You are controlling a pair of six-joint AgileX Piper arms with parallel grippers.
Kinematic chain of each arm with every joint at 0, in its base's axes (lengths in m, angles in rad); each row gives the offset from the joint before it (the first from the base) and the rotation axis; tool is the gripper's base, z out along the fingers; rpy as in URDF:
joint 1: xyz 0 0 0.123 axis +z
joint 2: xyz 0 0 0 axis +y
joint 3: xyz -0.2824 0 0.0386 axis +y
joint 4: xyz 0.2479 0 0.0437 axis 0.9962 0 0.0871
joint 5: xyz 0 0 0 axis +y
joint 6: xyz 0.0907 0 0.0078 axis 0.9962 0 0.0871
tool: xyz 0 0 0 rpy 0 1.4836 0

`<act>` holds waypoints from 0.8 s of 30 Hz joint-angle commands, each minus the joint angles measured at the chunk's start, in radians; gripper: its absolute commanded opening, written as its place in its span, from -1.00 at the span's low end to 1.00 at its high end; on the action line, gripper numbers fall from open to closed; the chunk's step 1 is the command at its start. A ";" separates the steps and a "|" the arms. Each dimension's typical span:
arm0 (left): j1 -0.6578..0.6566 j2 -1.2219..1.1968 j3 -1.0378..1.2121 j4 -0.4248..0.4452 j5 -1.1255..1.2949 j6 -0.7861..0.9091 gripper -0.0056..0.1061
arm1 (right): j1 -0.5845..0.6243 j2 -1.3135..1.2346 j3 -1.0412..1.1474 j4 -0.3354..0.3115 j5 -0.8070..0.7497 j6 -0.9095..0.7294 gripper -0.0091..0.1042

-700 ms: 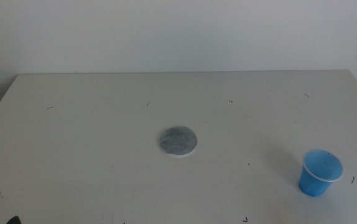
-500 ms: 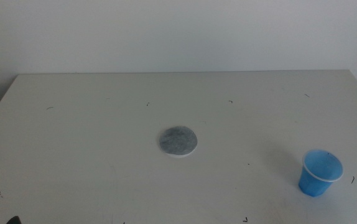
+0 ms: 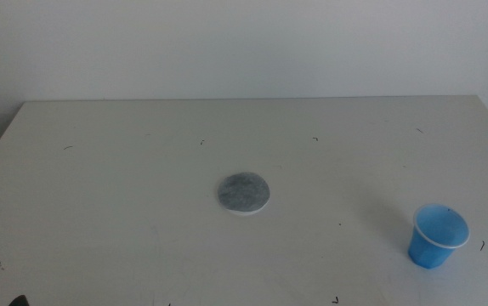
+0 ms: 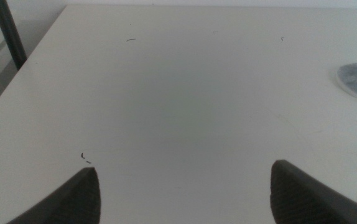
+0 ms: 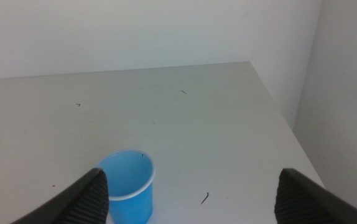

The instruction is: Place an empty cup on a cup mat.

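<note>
**Cup and mat both untouched, arms not yet in play**

tabletop [image 3: 125, 195]: big, flat, matte off-white, a few small dark specks and scuffs. Nothing on it but the two task items.

left pincer [image 4: 185, 186]: low over the near left part of the tabletop, jaws spread wide, nothing between them. Reads as the waiting arm; the mat only shows at the edge of its wrist view.

right pincer [image 5: 191, 190]: near right, jaws spread wide, nothing held. Cup sits just ahead, beside one jaw rather than between them. Likely the arm that picks, since the cup is on its side.

cup mat [image 3: 244, 193]: flat round disc, mottled grey with thin white edge, lying about mid-tabletop. Bare on top, so ready to receive.

cup [image 3: 438, 236]: small bright blue plastic, tapered, pale rim, upright, open end up, empty inside. Stands near right, well apart from the mat. Thin smooth wall, so I'd expect a light squeeze is enough.
</note>
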 commanded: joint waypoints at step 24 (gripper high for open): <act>0.001 -0.012 -0.006 0.000 -0.067 -0.011 0.98 | -0.007 0.731 -0.898 0.124 0.532 -0.087 0.46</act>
